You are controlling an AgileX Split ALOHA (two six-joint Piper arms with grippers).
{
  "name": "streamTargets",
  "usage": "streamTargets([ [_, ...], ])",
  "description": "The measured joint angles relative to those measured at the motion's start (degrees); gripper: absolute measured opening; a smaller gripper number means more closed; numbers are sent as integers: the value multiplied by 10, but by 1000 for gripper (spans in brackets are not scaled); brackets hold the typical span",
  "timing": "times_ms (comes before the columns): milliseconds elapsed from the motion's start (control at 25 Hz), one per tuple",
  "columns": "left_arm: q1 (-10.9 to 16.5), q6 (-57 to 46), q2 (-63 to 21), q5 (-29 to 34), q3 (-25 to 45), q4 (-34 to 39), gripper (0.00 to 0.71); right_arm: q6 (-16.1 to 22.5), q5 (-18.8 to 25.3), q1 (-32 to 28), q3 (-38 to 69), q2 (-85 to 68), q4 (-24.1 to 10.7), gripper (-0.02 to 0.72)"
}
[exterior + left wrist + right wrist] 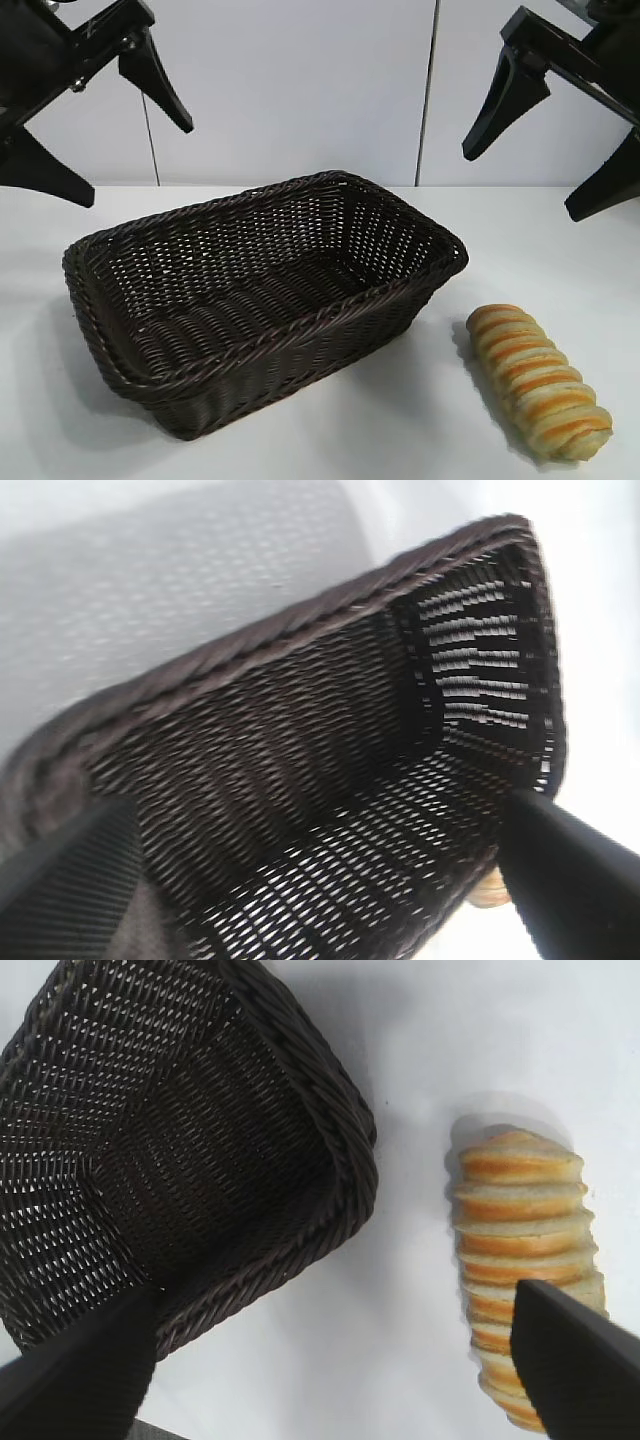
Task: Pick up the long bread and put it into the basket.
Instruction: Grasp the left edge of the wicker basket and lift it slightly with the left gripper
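While the long bread (pixel 541 381) lies beside the basket (pixel 262 300), right gripper (pixel 545 150) above, jaws wide, empty.

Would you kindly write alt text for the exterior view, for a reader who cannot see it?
The long bread lies on the white table, just right of the empty dark wicker basket and apart from it. The left gripper and right gripper hang open above, holding nothing.

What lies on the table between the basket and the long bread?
Nothing: only bare white table separates the basket from the long bread, as the exterior and right wrist views show.
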Motion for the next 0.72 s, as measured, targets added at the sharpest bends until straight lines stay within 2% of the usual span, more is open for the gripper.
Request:
streamTargets([
  [200,-5,-6,27,-37,48,-17,682,-2,0,0,0,0,0,684],
  [400,-5,11,66,-72,56,-37,682,-4,1,0,0,0,0,684],
  [720,-5,100,141,-96,56,-142,678,-4,1,0,0,0,0,684],
])
